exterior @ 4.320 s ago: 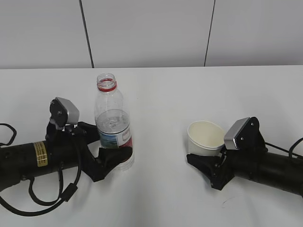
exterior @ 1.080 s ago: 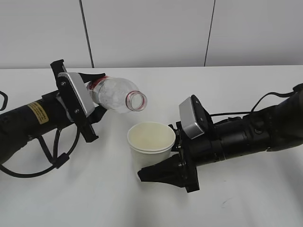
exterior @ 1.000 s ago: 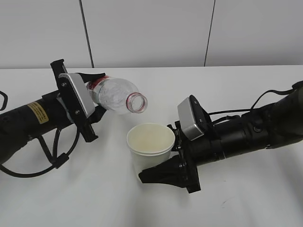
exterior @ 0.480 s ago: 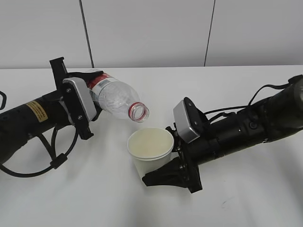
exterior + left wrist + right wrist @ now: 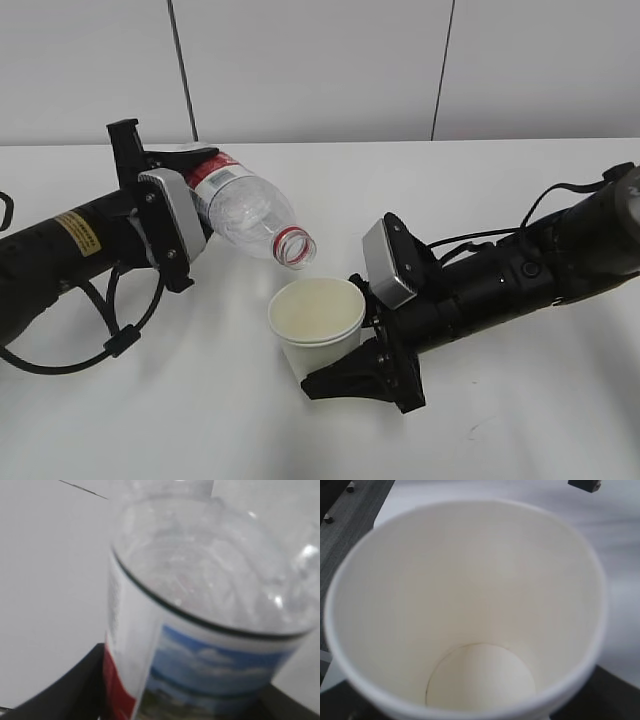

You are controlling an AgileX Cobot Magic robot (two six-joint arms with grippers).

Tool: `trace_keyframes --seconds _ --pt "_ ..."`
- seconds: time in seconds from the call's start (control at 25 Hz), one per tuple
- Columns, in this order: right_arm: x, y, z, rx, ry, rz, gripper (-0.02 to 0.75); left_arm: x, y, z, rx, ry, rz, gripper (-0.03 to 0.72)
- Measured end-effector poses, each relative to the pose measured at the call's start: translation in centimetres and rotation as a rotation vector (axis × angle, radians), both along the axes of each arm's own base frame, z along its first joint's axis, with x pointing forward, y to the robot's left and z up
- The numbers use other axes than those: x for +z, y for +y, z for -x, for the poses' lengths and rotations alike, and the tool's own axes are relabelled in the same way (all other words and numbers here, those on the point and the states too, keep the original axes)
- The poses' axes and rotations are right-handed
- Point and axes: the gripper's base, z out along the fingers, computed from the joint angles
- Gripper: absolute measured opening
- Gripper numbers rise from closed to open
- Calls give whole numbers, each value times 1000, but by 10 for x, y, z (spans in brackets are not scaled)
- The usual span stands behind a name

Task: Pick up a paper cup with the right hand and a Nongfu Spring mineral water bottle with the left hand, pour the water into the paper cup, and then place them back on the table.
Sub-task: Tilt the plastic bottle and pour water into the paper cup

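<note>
My left gripper (image 5: 196,190), on the yellow-labelled arm, is shut on the Nongfu Spring bottle (image 5: 245,209). The bottle is tilted mouth-down to the right, its red-ringed open mouth (image 5: 295,247) just above the paper cup's far rim. In the left wrist view the bottle (image 5: 200,605) fills the frame, clear with its label between the black fingers. My right gripper (image 5: 335,370) is shut on the cream paper cup (image 5: 317,320) and holds it above the table (image 5: 200,420). In the right wrist view the cup (image 5: 470,605) looks dry inside. No water is visible.
The white table stretches back to a pale panelled wall (image 5: 320,70). Black cables trail from both arms, at the left (image 5: 110,340) and the right (image 5: 530,215). A small dark scuff (image 5: 477,428) marks the table near the front right.
Both grippers lifted the bottle and cup off the table and brought them together. In the last second the bottle tipped further mouth-down and the cup moved slightly lower beneath it.
</note>
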Motion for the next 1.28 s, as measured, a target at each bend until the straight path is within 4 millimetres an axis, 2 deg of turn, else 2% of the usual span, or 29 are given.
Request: trace_keyframes --seconds 1.28 --pt "-3 -1 -2 -39 38 24 510 7 -2 -7 -2 -114 -88 389"
